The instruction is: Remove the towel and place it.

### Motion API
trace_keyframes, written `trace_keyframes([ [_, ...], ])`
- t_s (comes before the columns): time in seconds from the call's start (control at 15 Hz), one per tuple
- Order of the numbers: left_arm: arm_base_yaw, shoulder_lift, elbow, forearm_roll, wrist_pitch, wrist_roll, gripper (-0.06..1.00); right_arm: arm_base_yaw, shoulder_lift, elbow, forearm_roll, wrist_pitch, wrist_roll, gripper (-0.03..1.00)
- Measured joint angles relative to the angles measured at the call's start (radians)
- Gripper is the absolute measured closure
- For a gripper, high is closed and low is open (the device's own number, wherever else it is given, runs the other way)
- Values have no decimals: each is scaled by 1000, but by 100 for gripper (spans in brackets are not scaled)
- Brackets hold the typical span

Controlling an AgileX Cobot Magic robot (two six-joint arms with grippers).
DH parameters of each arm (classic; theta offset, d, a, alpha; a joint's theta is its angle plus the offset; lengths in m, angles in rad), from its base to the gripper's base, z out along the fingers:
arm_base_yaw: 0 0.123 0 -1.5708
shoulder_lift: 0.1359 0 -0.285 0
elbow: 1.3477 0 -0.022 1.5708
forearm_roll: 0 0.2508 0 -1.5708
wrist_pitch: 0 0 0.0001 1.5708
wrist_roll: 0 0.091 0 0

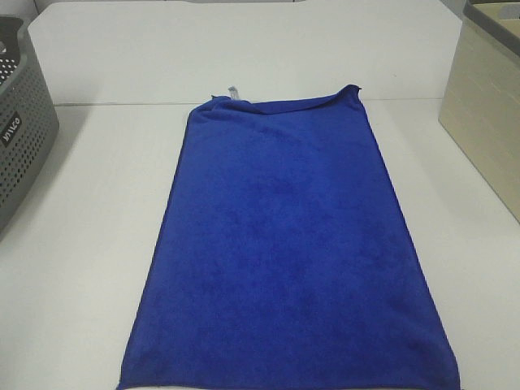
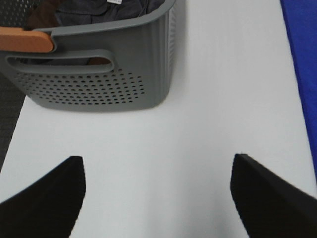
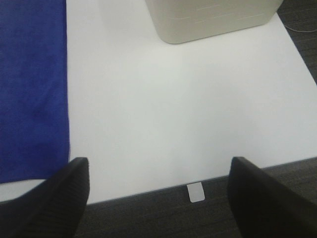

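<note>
**Towel flat, both arms clear**

While the left gripper (image 2: 157, 198) and right gripper (image 3: 158, 198) hover with jaws spread wide and nothing in them, the towel (image 1: 284, 244) lies flat along the middle of the white bench (image 1: 81, 244). Soft and limp, it should sag and fold when lifted, so pinching a near corner or stitched edge looks wisest. Farther back, a grey basket (image 1: 20, 130) stands left, a beige box (image 1: 483, 114) right.
</note>
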Motion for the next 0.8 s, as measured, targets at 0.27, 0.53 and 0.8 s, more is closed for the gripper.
trace_keyframes([
  [0.27, -44, -75, 5, 22, -22, 1, 18, 0, -154, 28, 39, -40, -44, 21],
  [0.53, -44, -302, 7, -2, -21, 1, 18, 0, -163, 31, 46, -61, -51, 21],
  [0.8, -44, -371, 1, -39, 151, 23, 18, 0, -163, 67, 47, -135, -51, 21],
])
